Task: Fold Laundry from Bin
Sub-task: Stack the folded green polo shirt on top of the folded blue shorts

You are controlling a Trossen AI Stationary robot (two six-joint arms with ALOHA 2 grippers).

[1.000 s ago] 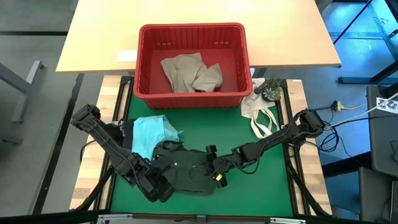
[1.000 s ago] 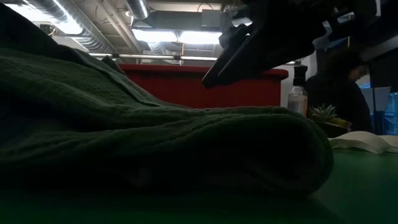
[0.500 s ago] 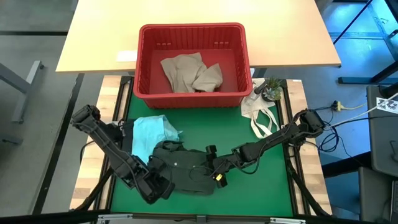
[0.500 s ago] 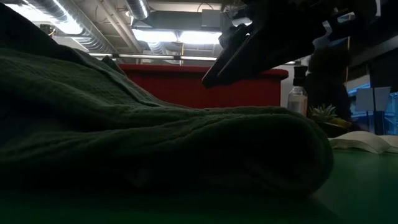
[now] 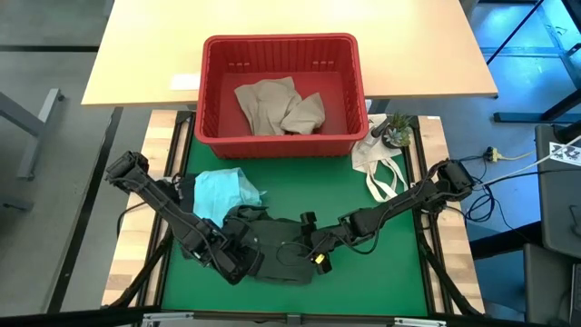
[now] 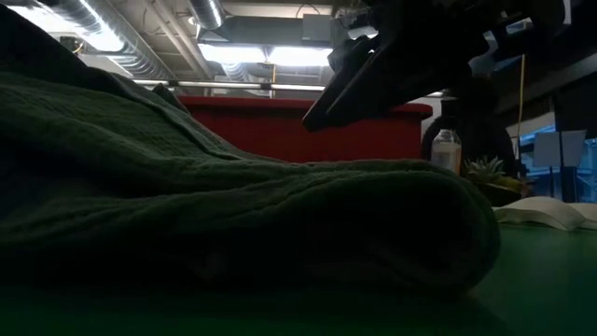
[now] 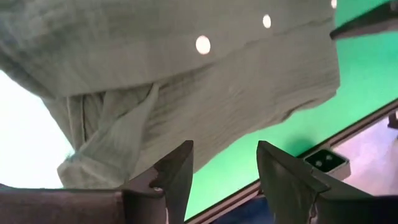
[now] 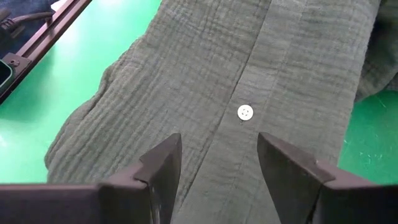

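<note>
A dark olive green garment (image 5: 270, 245) with white buttons (image 8: 245, 112) lies bunched on the green mat (image 5: 381, 272); it fills the low view (image 6: 233, 215). A light teal garment (image 5: 221, 195) lies to its far left. A beige-tan garment (image 5: 277, 104) lies in the red bin (image 5: 281, 136). My left gripper (image 5: 241, 266) is open at the olive garment's near-left edge (image 7: 124, 155). My right gripper (image 5: 309, 247) is open above the garment's button strip (image 8: 249, 81), clear of it in the low view (image 6: 373, 70).
A white cloth bag with loop handles (image 5: 379, 165), a small potted plant (image 5: 396, 130) and a bottle (image 5: 375, 129) sit at the mat's far right. The bin stands across the far edge. Bare green mat lies near right and far centre.
My left gripper has moved a little toward the table's far edge and right, in toward the olive garment's near-left edge. The garments have not moved.
</note>
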